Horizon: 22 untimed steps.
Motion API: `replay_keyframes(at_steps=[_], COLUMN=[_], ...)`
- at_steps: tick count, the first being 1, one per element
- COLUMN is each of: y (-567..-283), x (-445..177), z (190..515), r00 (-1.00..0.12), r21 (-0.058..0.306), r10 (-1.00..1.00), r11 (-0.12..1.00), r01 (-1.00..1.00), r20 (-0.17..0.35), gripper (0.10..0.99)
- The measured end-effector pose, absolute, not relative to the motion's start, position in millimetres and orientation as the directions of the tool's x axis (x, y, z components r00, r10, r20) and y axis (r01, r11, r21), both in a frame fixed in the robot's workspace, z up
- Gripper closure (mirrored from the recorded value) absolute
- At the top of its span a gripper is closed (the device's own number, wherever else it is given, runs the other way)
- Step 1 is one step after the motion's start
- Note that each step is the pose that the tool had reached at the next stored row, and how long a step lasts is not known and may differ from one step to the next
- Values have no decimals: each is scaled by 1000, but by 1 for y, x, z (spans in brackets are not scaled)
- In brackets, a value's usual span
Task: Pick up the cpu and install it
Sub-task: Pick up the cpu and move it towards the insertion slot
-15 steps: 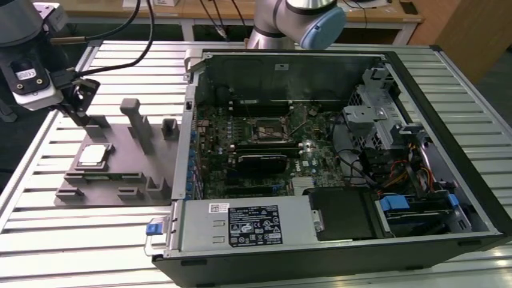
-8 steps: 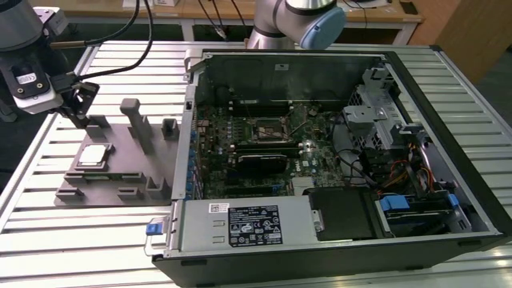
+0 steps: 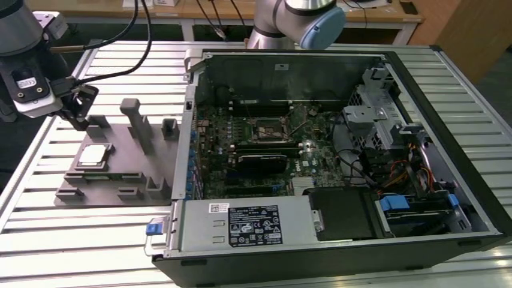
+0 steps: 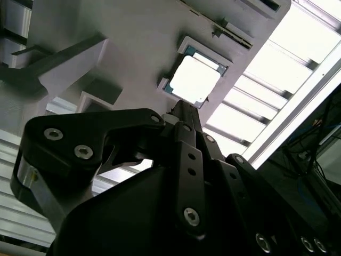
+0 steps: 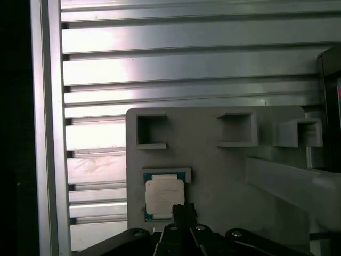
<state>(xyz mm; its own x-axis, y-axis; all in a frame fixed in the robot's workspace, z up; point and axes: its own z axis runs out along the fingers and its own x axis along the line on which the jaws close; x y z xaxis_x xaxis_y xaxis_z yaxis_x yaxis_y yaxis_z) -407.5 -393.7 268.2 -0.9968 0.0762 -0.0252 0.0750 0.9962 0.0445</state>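
The cpu (image 3: 93,155) (image 5: 164,195) (image 4: 195,80) lies flat, shiny top up, in a recess of the grey fixture tray (image 3: 120,163), nearly square, edges parallel to the tray's. The hand (image 3: 80,124) (image 5: 183,209) (image 4: 184,106) hovers near above it, clenched on nothing. The tray rests on the slatted table (image 3: 48,225), beside the open computer case (image 3: 448,126).

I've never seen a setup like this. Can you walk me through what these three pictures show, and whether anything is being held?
This is one of two robot arms, with a gripper at its end. The exterior view comes from a camera off the arm, looking over a slatted metal table. The two wrist views come from cameras riding on the arm, looking past the gripper. On the table sit a grey fixture tray and an open computer case with its motherboard socket exposed. The cpu rests in a pocket of the tray. The gripper hangs close above it, shut and holding nothing.
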Motion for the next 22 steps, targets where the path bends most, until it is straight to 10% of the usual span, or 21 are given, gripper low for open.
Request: replay_keyframes(at_steps=[22], y=[-406], x=[-412], z=[234], r00=[-997], r21=[43], r10=[76], r11=[996], r01=[76], r20=[-11], gripper=[980])
